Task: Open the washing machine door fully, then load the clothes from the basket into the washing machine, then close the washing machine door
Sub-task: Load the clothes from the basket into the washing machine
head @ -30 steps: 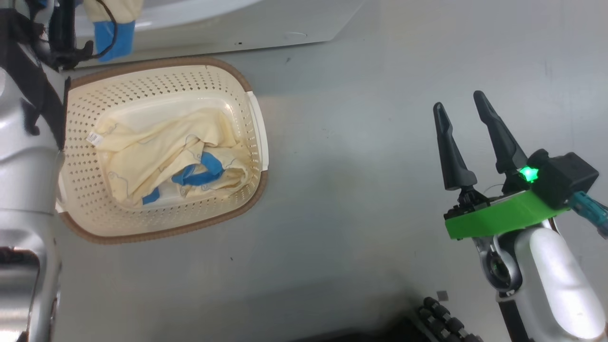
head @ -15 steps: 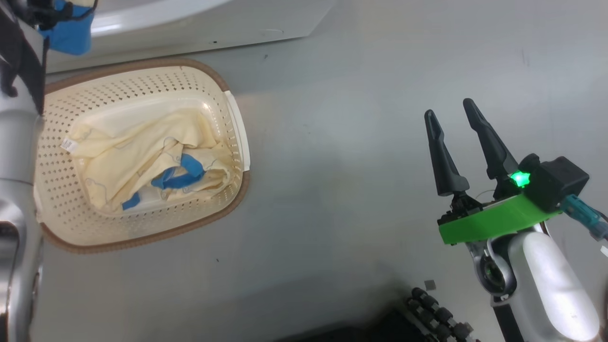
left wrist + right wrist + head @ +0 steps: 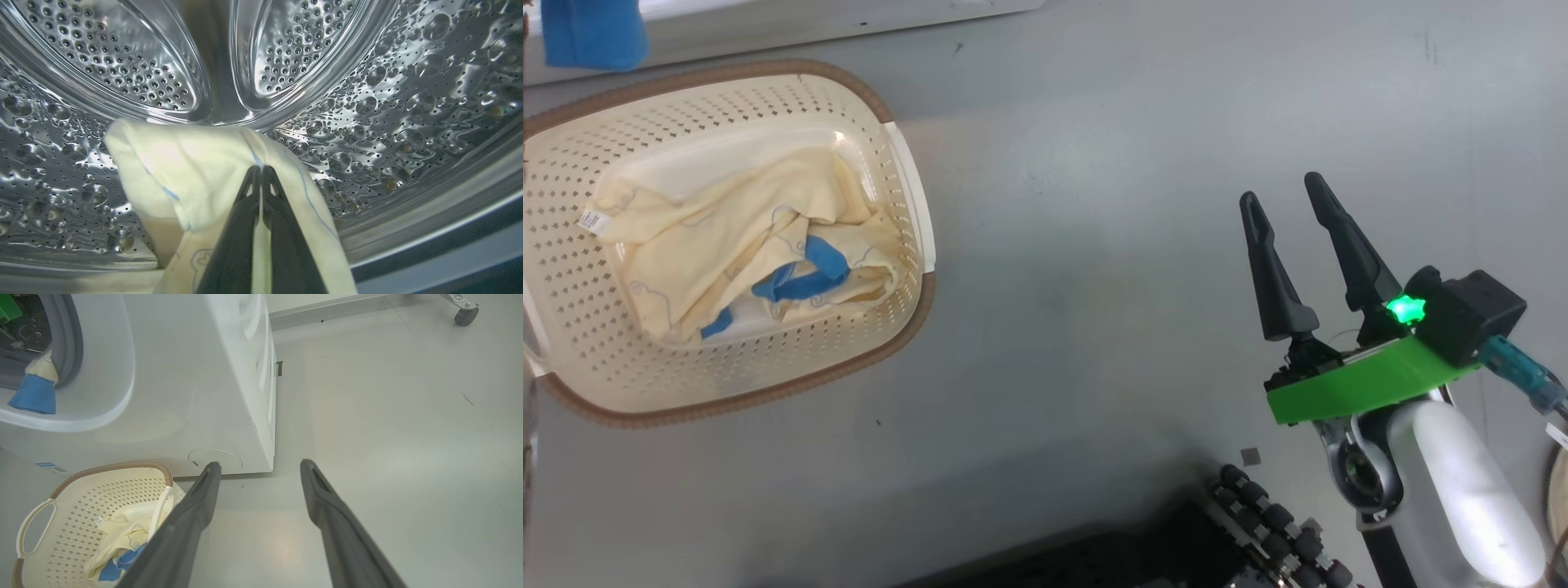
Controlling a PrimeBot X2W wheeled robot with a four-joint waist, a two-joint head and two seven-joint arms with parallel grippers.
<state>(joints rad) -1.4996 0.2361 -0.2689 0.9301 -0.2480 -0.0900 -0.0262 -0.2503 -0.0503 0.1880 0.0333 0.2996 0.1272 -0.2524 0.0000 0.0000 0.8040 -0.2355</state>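
My left gripper (image 3: 261, 168) reaches inside the washing machine's steel drum (image 3: 367, 102), shut on a pale yellow garment (image 3: 184, 171) that drapes over its fingers. In the right wrist view that garment's blue end (image 3: 34, 396) hangs out over the grey gasket (image 3: 71, 343) of the white washing machine (image 3: 196, 375). The cream basket (image 3: 572, 269) sits on the floor at the head view's left and holds more pale yellow and blue clothes (image 3: 743, 253). My right gripper (image 3: 1286, 200) hovers open and empty above the floor, well to the basket's right. The door is out of view.
Grey floor (image 3: 1094, 204) spreads between the basket and my right arm. Part of my dark base with rollers (image 3: 1258, 523) shows at the head view's bottom. A caster wheel (image 3: 466, 314) stands far off in the right wrist view.
The head camera has shifted, so the basket slid left and up in its view and the left arm left it. The right gripper stays open in much the same place.
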